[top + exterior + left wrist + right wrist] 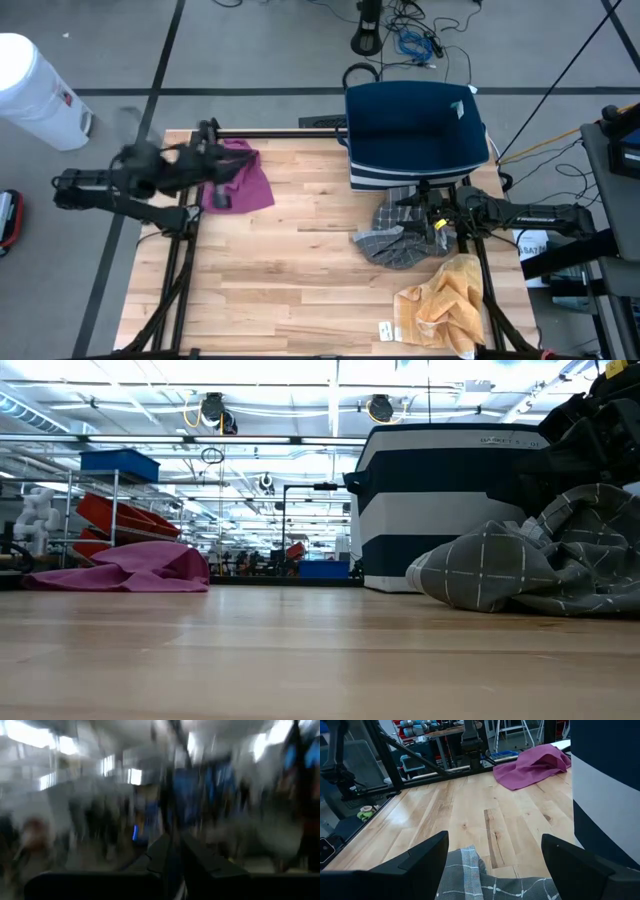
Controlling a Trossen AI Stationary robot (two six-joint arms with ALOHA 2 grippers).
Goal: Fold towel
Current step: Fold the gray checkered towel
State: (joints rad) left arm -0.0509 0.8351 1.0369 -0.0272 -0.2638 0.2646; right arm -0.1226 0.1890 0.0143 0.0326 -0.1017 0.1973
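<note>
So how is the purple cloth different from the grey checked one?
The purple cloth is plain and lies at the table's far left corner; the grey checked cloth has a pale grid and lies on the right, under the open right gripper. The purple one sits flatter, the grey one heaped higher. Both are crumpled, unfolded.

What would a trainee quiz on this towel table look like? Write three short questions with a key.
1. True or false: the right gripper is open above the grey checked towel.
2. Which towel lies nearest the left gripper: A magenta, B yellow, C grey?
3. What stands at the table's far edge, beside the grey towel?

Key: 1 true. 2 A, the magenta towel. 3 the navy and white basket.
</note>
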